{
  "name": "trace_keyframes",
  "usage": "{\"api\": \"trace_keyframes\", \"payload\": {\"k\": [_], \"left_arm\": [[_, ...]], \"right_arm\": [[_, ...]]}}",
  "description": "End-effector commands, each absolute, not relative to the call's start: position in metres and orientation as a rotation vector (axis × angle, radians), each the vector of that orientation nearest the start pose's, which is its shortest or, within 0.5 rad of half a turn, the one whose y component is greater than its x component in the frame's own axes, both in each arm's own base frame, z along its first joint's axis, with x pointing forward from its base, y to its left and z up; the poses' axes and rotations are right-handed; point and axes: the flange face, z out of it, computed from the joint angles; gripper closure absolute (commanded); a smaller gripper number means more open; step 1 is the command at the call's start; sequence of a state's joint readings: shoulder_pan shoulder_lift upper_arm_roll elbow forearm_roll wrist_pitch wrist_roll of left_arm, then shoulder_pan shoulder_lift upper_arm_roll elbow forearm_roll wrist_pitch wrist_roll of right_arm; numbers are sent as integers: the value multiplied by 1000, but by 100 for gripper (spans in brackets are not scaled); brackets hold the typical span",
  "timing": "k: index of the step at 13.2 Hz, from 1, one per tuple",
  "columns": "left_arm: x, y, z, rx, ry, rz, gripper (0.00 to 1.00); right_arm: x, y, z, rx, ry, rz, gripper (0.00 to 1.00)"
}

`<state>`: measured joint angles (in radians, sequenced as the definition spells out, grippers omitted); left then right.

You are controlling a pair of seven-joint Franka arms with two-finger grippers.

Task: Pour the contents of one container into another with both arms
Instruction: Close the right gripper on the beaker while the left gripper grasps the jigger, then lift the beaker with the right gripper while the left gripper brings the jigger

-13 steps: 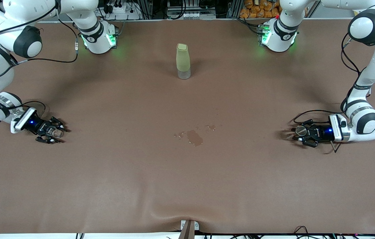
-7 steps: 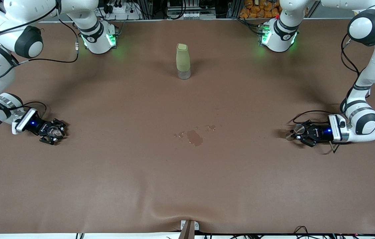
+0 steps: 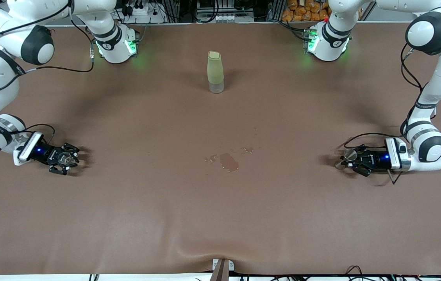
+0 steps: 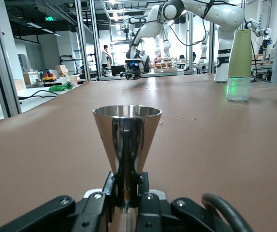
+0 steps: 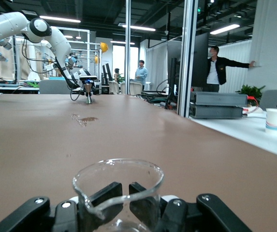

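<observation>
A polished steel conical measuring cup (image 4: 126,140) stands upright in the grasp of the left end effector (image 3: 355,159), low over the brown worktop (image 3: 220,210) at the left arm's end. The black fingers (image 4: 99,205) clench the cup's narrow stem, its wide mouth facing up. In the front view the same cup (image 3: 348,154) shows as a small silver disc at the tip of the left arm's white and black wrist (image 3: 419,150).

At the right arm's end of the worktop, the right end effector (image 3: 64,158) grips a small clear glass beaker with a pour spout (image 5: 119,191), also held low over the surface. Its black fingers (image 5: 104,198) close around the beaker's wall. From the front the beaker (image 3: 64,157) is a faint transparent ring among the fingers.

Between the two, near the middle of the worktop, lies a small dark wet patch with scattered droplets (image 3: 229,160). Farther from the front camera than that spill, between the two arm bases, a tall pale-green bottle with a clear base (image 3: 215,72) stands upright and alone; it also appears in the left wrist view (image 4: 240,65).
</observation>
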<state>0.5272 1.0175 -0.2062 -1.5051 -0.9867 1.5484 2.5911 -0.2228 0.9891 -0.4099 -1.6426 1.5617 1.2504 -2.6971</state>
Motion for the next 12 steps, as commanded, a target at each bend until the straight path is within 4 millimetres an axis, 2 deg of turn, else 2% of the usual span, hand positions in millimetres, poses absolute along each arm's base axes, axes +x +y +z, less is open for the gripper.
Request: {"api": "trace_keyframes", "payload": {"k": [1, 2, 4, 6, 10, 12], "left_arm": [[625, 88, 108, 1205, -1429, 1104, 100], [630, 71, 115, 1178, -1427, 1100, 100], [638, 17, 129, 1140, -1360, 1027, 100], [661, -31, 153, 1132, -1370, 962, 100], [686, -106, 184, 1194, -1309, 958, 100], [683, -160, 186, 1198, -1327, 893, 100]], "right_arm": [[575, -197, 137, -1423, -1171, -1358, 100], [581, -187, 149, -1412, -1161, -1333, 100], [592, -164, 173, -1380, -1147, -1289, 100], [601, -145, 203, -1373, -1124, -1246, 100], [597, -102, 268, -1374, -1066, -1183, 100], [592, -78, 296, -1359, -1058, -1159, 100]]}}
